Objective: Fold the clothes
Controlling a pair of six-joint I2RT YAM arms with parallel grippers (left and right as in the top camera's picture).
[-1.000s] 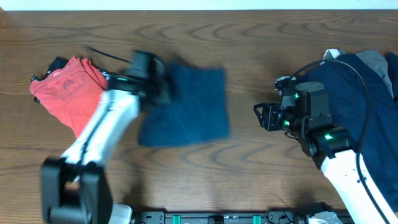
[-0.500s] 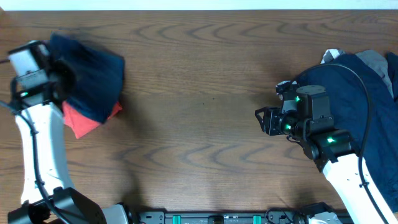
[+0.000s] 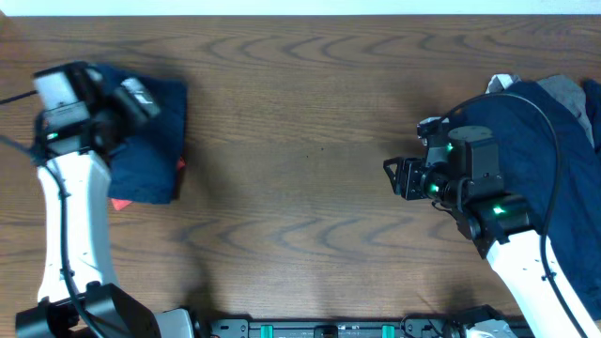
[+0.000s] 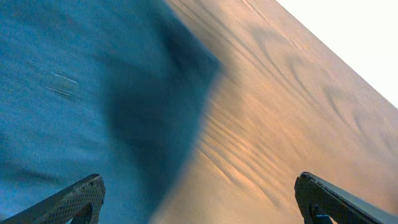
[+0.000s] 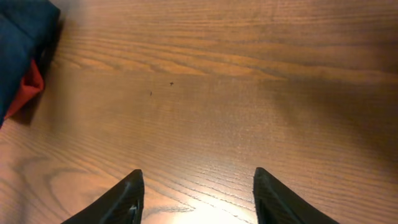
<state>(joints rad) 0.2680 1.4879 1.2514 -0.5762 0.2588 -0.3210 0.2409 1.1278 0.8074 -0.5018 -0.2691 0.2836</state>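
Note:
A folded navy garment [image 3: 155, 141] lies at the far left on top of a red garment [image 3: 120, 202], which shows only at the edges. My left gripper [image 3: 129, 101] hovers over its upper part, open and holding nothing. In the left wrist view the navy cloth [image 4: 74, 93] fills the left half under the wide-apart fingers [image 4: 78, 198], with my left gripper [image 4: 199, 202] over the cloth's edge. A rumpled pile of navy and grey clothes [image 3: 554, 131] sits at the far right. My right gripper [image 3: 396, 178] stands open over bare wood, left of that pile, with nothing between its fingers [image 5: 118, 199].
The wooden table [image 3: 300, 113] runs between the two piles. In the right wrist view the navy cloth [image 5: 22, 34] and a red corner [image 5: 32, 84] show at the top left, far from my right gripper [image 5: 198, 199]. The right arm's cable [image 3: 549, 141] loops over the right-hand pile.
The left arm swept the folded navy garment from the table's middle to the far left, onto the red garment, then opened and let it go. The right gripper opened slightly.

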